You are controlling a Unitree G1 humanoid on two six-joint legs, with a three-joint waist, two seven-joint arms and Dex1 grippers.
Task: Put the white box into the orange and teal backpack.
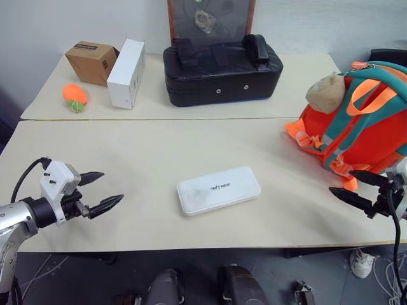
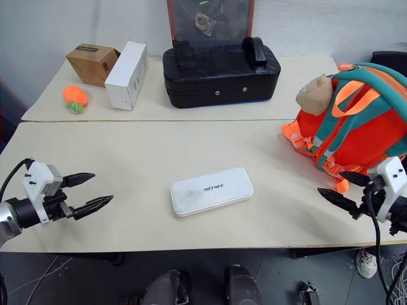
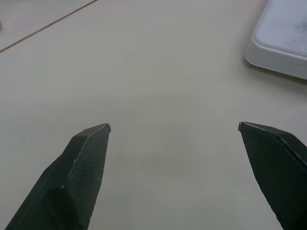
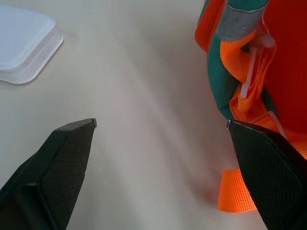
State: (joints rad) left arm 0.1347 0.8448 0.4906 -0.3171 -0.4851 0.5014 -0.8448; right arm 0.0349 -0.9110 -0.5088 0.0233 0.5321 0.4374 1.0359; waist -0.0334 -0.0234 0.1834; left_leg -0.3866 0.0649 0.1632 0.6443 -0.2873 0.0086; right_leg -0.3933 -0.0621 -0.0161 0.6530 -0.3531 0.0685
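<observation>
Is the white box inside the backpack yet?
No, it's out. The white box lies flat on the table, apart from the backpack.

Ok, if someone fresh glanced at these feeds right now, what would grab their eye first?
Probably the orange and teal backpack, bright on the table's right edge with a tan plush toy on it. Next, the white box lying flat mid-table, between the open left gripper and open right gripper. Behind sits a big black padded case.
</observation>
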